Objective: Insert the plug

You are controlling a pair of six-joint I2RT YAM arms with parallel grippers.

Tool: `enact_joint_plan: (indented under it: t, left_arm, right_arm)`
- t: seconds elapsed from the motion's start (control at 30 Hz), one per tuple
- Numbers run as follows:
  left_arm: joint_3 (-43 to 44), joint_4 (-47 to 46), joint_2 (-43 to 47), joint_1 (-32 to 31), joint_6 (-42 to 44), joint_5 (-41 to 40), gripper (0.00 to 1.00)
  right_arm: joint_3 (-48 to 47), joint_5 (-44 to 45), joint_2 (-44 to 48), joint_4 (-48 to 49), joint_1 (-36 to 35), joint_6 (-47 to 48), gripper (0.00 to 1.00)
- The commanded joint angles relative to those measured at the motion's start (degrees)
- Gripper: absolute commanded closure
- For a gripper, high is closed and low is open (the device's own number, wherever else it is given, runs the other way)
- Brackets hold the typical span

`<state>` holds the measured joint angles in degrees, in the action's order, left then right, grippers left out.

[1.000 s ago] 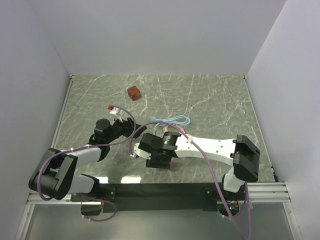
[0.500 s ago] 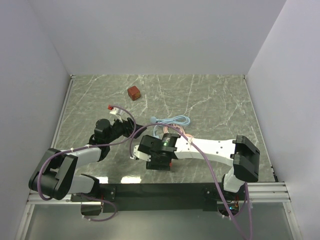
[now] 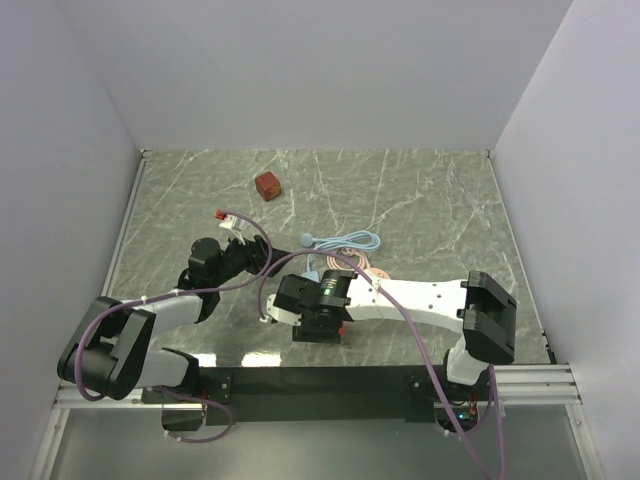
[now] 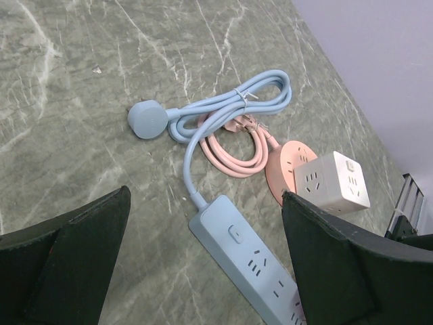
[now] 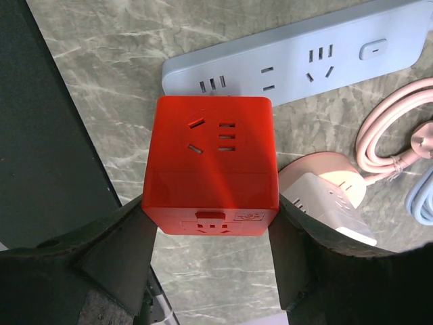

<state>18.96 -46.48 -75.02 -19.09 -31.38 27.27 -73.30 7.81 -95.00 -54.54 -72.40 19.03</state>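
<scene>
The plug (image 5: 211, 166), a bright red cube with socket slots on its top face, hangs between the dark fingers (image 5: 122, 250) of my right gripper (image 5: 211, 220), which is shut on its two sides. It hovers just off the near end of the light blue power strip (image 5: 298, 61), which lies flat with its sockets facing up. In the top view the right gripper (image 3: 318, 325) sits near the table's front edge and covers most of the strip. My left gripper (image 4: 203, 271) is open, its fingers held well above the table, off to the left of the strip's (image 4: 250, 261) switch end without touching it.
A white cube adapter (image 4: 335, 181) sits on a pink round base (image 4: 284, 169) beside a coiled pink cable (image 4: 237, 145). The strip's blue cable (image 4: 230, 108) ends in a round blue plug head (image 4: 147, 120). A brownish-red cube (image 3: 267, 185) lies far back left. The table's black front edge (image 5: 54, 135) is close.
My right arm has drifted slightly left and toward the near edge, carrying the red plug. The left arm has stayed still.
</scene>
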Motion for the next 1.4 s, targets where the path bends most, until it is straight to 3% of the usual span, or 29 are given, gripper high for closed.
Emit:
enact_joint_plan:
  t: [0.0, 0.63, 1.37]
  left_arm:
    - [-0.5, -3.09, 1.46, 0.28, -0.97, 1.47, 0.0]
    - [-0.06, -3.71, 0.14, 0.28, -0.97, 2.09, 0.0]
    - [-0.42, -4.58, -0.03, 0.28, -1.49, 3.14, 0.01]
  right_arm:
    - [-2.02, 1.85, -0.54, 1.02, -0.28, 0.92, 1.0]
    - [-3.52, -0.69, -2.64, 0.76, -0.55, 2.85, 1.0]
    - [-8.09, 6.25, -11.43, 2.86, -2.57, 8.22, 1.0]
